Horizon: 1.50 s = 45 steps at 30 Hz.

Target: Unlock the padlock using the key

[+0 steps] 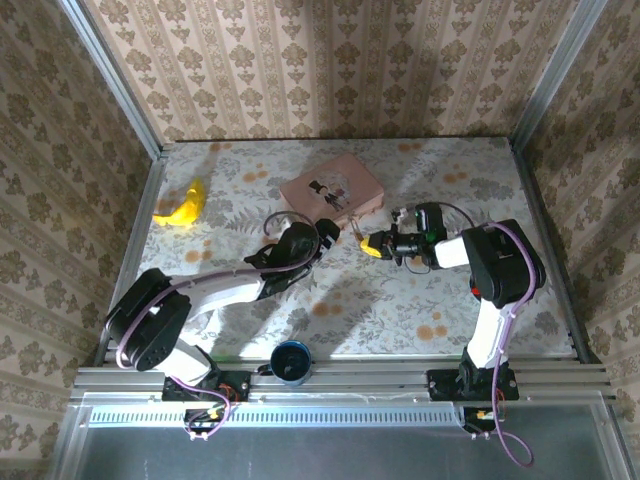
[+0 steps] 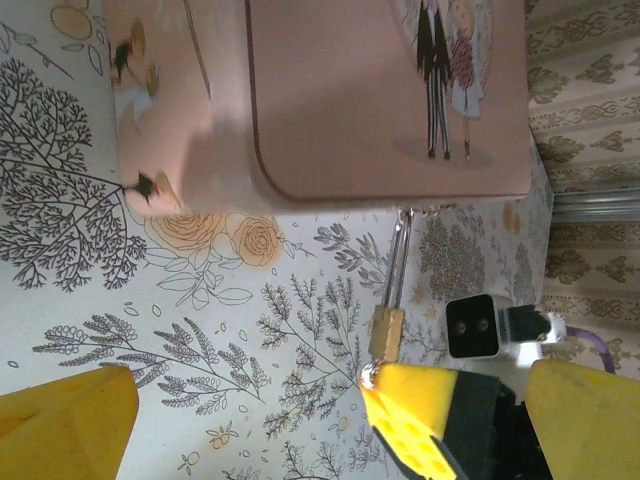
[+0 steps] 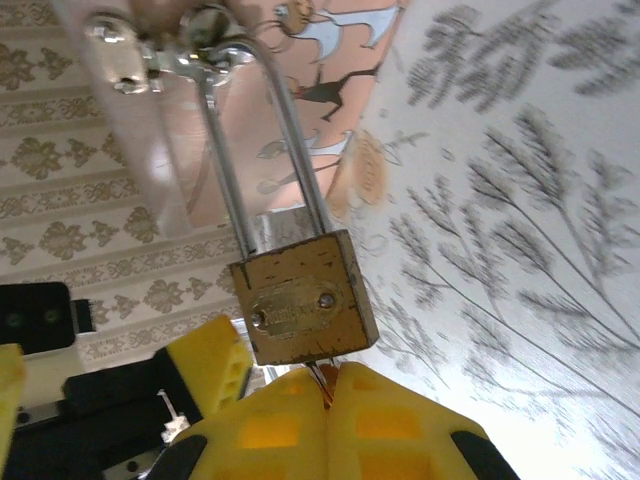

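The small brass padlock (image 3: 305, 297) hangs by its long steel shackle (image 3: 262, 150) from the hasp (image 3: 165, 48) of the pink picture box (image 1: 332, 190). My right gripper (image 3: 328, 388) is shut on the key (image 3: 322, 376). The key's blade runs up into the underside of the lock body. In the left wrist view the padlock (image 2: 386, 333) lies just off the box's front edge, with the right gripper's yellow fingers (image 2: 425, 410) right below it. My left gripper (image 2: 330, 440) is open, its fingers (image 2: 65, 425) spread wide, close to the lock and touching nothing.
A yellow banana (image 1: 183, 207) lies at the left of the floral table (image 1: 240, 170). A dark blue cup (image 1: 291, 360) stands at the near edge between the arm bases. Patterned walls close in the table on three sides.
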{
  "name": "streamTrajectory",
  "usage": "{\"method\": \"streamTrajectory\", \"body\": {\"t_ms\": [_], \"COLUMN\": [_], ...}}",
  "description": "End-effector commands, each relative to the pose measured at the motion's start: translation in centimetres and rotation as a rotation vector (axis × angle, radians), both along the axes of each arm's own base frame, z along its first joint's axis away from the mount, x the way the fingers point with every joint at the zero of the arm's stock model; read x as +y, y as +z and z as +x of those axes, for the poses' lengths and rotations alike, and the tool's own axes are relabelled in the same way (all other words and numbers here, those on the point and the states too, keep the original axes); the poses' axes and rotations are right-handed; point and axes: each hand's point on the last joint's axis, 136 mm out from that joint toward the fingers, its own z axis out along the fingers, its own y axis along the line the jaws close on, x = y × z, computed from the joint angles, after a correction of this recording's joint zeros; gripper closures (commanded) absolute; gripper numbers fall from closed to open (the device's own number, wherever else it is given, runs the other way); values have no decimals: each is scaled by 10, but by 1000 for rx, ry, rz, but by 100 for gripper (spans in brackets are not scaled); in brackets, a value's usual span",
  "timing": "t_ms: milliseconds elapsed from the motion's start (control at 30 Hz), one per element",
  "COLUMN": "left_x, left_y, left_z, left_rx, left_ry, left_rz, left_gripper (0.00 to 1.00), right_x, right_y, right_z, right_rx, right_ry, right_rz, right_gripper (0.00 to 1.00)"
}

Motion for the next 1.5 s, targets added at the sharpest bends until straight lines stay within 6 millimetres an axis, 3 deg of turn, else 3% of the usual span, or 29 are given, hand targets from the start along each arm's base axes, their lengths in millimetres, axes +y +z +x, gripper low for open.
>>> {"method": "streamTrajectory", "body": {"t_ms": [0, 167, 333, 500, 667, 700, 800, 900, 1033, 1267, 1467], "left_x": [14, 20, 22, 22, 27, 28, 31, 32, 35, 41, 51], "left_y": [5, 6, 4, 2, 1, 1, 4, 7, 9, 23, 34], "left_z": [0, -3, -4, -3, -3, -3, -2, -1, 1, 10, 31], "left_rx": [-29, -30, -27, -23, -20, -20, -32, -39, -48, -90, -112], "left_ry": [18, 30, 36, 37, 47, 51, 57, 58, 64, 36, -48], "left_rz": [57, 69, 72, 87, 102, 106, 117, 127, 138, 241, 475], "left_gripper": [0, 0, 0, 0, 0, 0, 0, 0, 0, 0, 0], "right_x": [-8, -10, -7, -6, -13, -15, -18, -24, -32, -50, -42], "right_y": [-10, -11, -8, -26, -37, -37, -33, -28, -16, -1, 3], "right_z": [-24, -33, -27, -12, -14, -15, -18, -20, -24, -31, -20], "right_rx": [79, 51, 51, 125, 155, 152, 147, 131, 99, 8, -98], "right_ry": [-5, 4, 1, -15, -35, -37, -39, -41, -51, -43, -27], "right_rz": [-49, -129, -109, -100, -153, -170, -193, -251, -312, -526, -640], "right_gripper": [100, 100, 100, 100, 100, 96, 73, 69, 56, 50, 50]}}
